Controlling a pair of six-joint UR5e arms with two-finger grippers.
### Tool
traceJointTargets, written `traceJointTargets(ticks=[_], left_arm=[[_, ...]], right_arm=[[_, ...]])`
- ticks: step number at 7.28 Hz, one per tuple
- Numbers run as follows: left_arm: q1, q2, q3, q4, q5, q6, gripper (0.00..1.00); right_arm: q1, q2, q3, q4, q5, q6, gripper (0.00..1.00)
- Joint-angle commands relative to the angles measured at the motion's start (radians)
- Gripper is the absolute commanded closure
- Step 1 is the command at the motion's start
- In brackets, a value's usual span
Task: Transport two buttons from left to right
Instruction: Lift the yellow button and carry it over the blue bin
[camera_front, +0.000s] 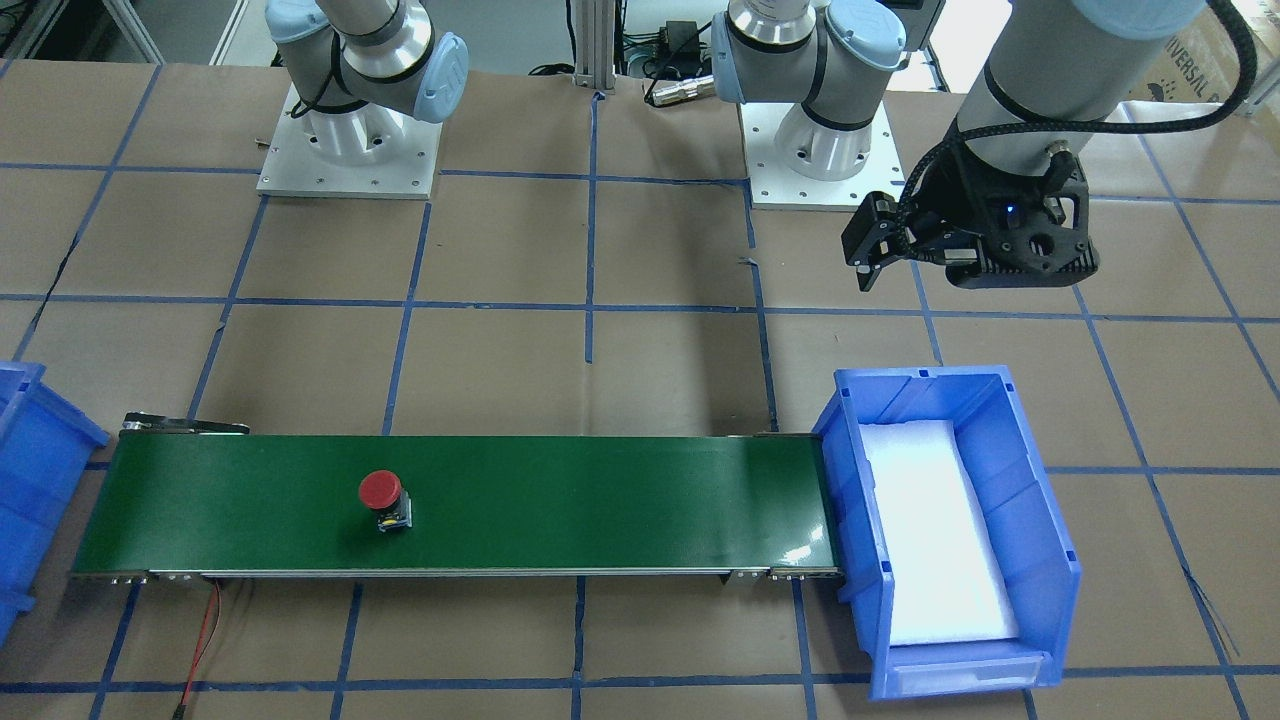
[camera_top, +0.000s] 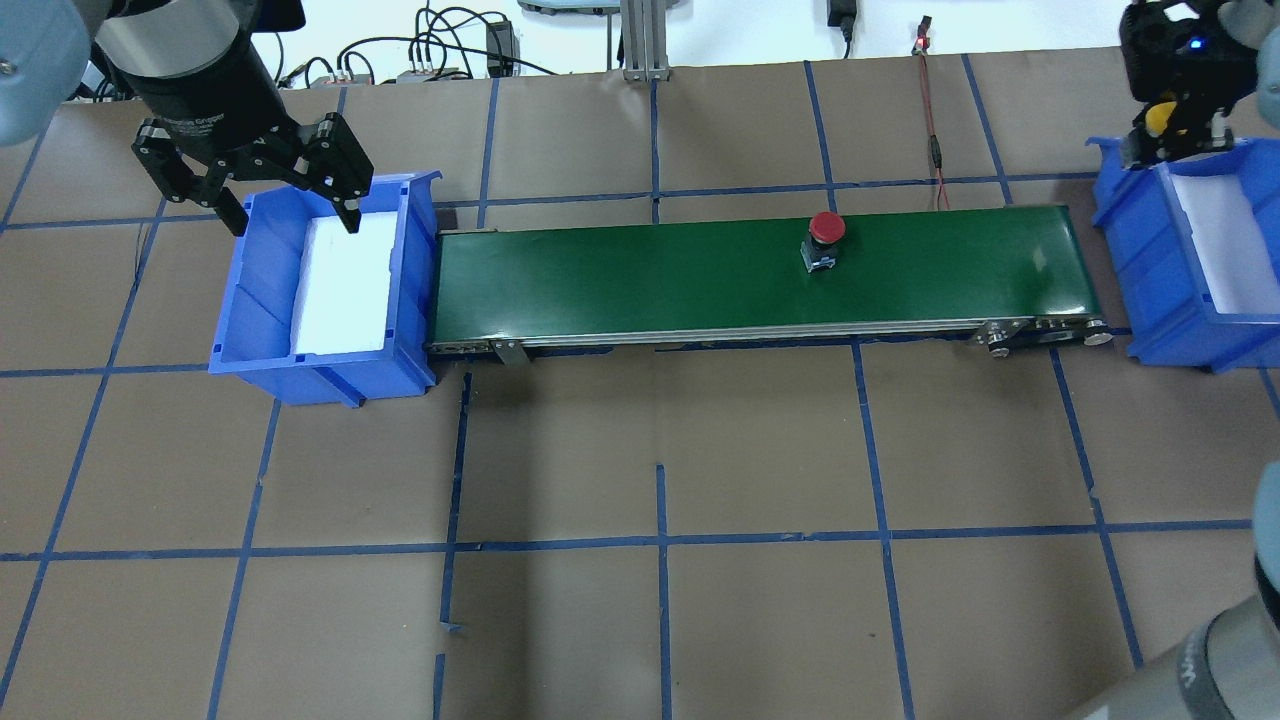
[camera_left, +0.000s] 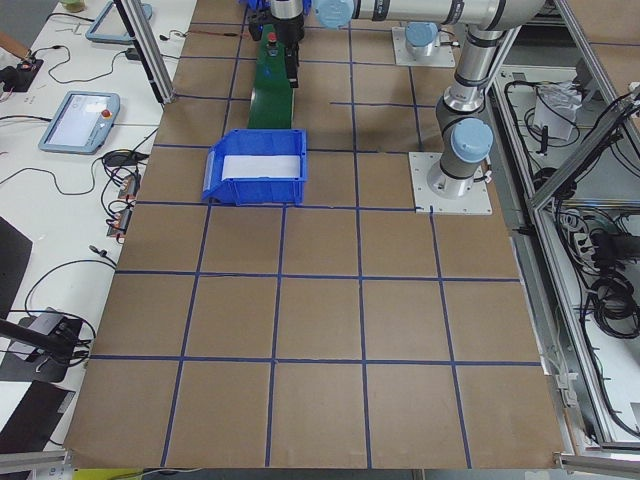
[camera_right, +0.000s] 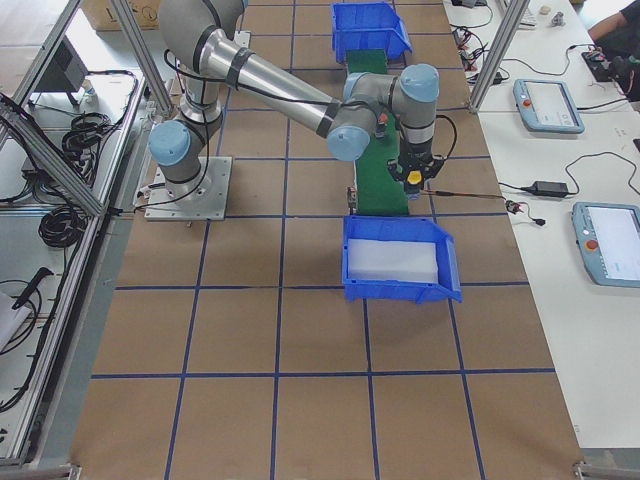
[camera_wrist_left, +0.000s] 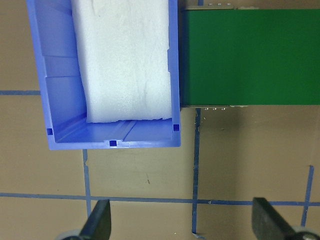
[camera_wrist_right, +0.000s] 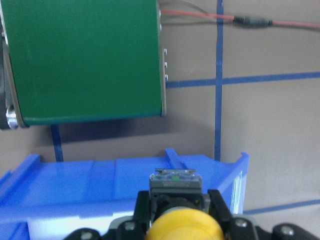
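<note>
Left claw (camera_top: 293, 215) hangs spread wide over the far end of the left blue plastic bin (camera_top: 240, 300), and a white foam pad (camera_top: 345, 285) lies inside it. On the long green conveyor belt (camera_top: 640, 280) stands the red-capped push-button (camera_top: 825, 230), upright, nearer the right end. Right claw (camera_wrist_right: 178, 212) is pinching the yellow-capped push-button (camera_wrist_right: 184, 226), up above the rim of the right blue plastic bin (camera_top: 1140, 250), itself lined with white foam (camera_top: 1225, 250) on the brown-papered tabletop (camera_top: 660, 450).

Red-capped button (camera_front: 381, 492) sits on the green belt (camera_front: 600, 500), perhaps tilted; yellow-capped button (camera_wrist_right: 184, 227) clamped in right pincer (camera_wrist_right: 179, 204).
</note>
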Motion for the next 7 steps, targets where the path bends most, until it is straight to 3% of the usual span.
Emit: traceJointTargets(ticks=[1, 4, 7], left_arm=[[0.0, 0.0, -0.001, 0.0, -0.001, 0.0, 0.0], [0.0, 0.0, -0.002, 0.0, -0.001, 0.0, 0.0], [0.0, 0.002, -0.004, 0.0, 0.0, 0.0, 0.0]], right_arm=[[-0.147, 0.058, -0.015, -0.008, 0.071, -0.189, 0.92], [-0.224, 0.192, -0.009, -0.065, 0.058, -0.323, 0.91], [-0.225, 0.206, -0.007, -0.065, 0.048, -0.326, 0.89]])
